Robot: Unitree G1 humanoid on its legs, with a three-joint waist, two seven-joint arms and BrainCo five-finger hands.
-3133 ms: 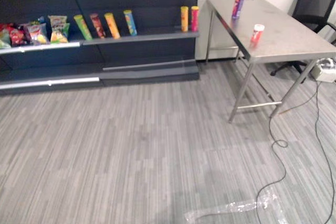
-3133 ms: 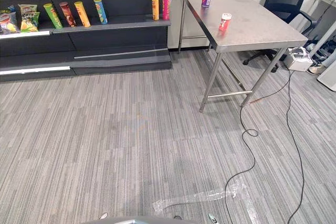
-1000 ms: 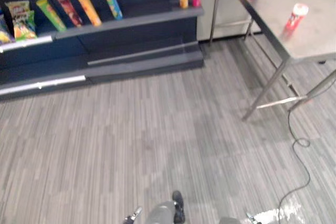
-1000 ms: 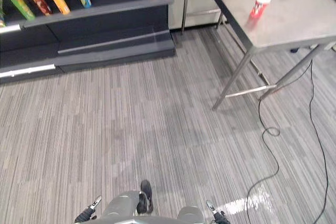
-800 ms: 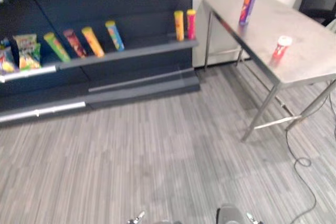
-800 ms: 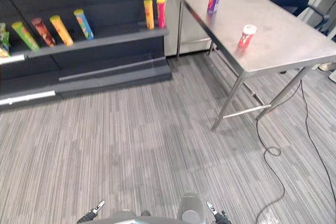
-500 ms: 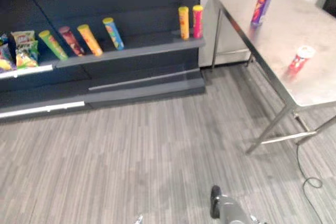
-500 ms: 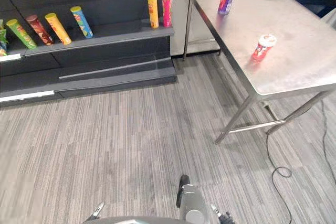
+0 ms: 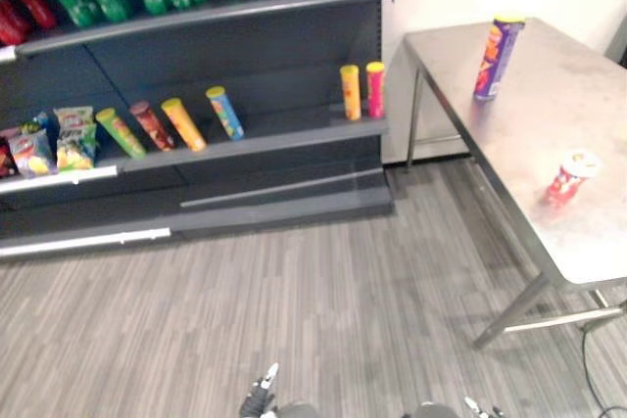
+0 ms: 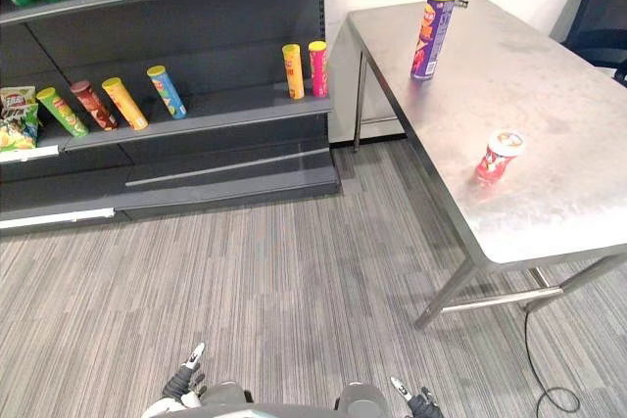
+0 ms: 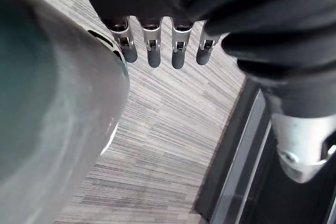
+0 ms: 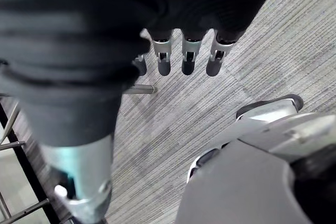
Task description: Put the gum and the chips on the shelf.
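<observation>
Gum (image 10: 500, 156): short red tub with a pale lid, on the brushed-steel table (image 10: 568, 95) near its front edge; chips (image 10: 432, 36): tall purple tube with a yellow cap, upright further back on it, both well apart from the dark metal shelf (image 10: 216, 110). Left hand (image 11: 153, 51) and right hand (image 12: 188, 56) hang over striped grey carpet (image 10: 245, 271), fingers straight, holding nothing. Table's right side is cut off.

A steel table (image 10: 549, 95) is standing to the right of a dark shelf (image 10: 225, 36). A purple chip can (image 10: 432, 36) is standing upright toward the table's far end; a small red tub (image 10: 499, 156) is sitting nearer, well apart from it. Four tubes (image 10: 125, 103) are leaning on the shelf board.
</observation>
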